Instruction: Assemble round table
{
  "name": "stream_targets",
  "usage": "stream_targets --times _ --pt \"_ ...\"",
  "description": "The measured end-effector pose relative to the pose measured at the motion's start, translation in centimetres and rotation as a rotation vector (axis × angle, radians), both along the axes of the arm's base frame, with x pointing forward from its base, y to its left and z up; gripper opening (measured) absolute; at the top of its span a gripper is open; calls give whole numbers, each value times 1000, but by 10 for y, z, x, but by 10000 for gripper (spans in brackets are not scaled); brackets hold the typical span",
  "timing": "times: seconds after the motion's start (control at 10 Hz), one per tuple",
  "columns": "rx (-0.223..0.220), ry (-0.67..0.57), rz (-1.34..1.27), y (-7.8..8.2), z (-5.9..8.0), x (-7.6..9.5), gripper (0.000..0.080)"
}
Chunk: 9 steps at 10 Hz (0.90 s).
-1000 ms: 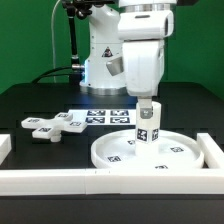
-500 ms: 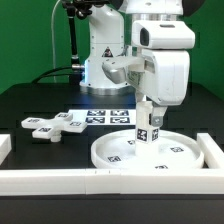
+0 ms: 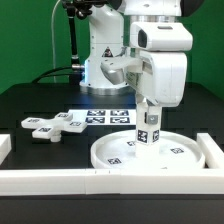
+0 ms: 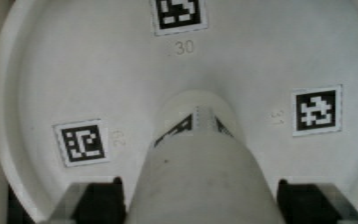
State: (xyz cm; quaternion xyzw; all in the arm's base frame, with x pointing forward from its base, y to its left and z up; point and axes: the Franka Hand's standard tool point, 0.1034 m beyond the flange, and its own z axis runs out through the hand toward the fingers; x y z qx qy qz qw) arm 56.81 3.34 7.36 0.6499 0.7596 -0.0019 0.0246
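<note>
The large round disc (image 3: 185, 152) lies flat on the table at the exterior view's right, tags up. The short cylindrical leg (image 3: 146, 130) stands upright on its middle. My gripper (image 3: 148, 110) comes straight down and is shut on the leg's upper part. In the wrist view the leg (image 4: 202, 150) runs between my two dark fingers (image 4: 99, 200), with the disc (image 4: 87, 70) and its tags behind it. The flat cross-shaped foot (image 3: 52, 125) lies loose on the black table at the exterior view's left, apart from the gripper.
The marker board (image 3: 108, 117) lies behind the disc, by the robot base. A long white rail bar (image 3: 50, 181) runs along the front and another (image 3: 213, 152) along the exterior view's right, close to the disc.
My hand has turned about its vertical axis above the disc, mostly in the first half second. The leg stays upright on the disc's middle. The foot has not moved.
</note>
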Motion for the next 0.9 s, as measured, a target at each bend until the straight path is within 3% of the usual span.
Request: stream_targets --times 0.4,0.9 --pt "3 4 -63 -1 0 -1 415" --pt "49 9 -649 -1 -2 -5 415"
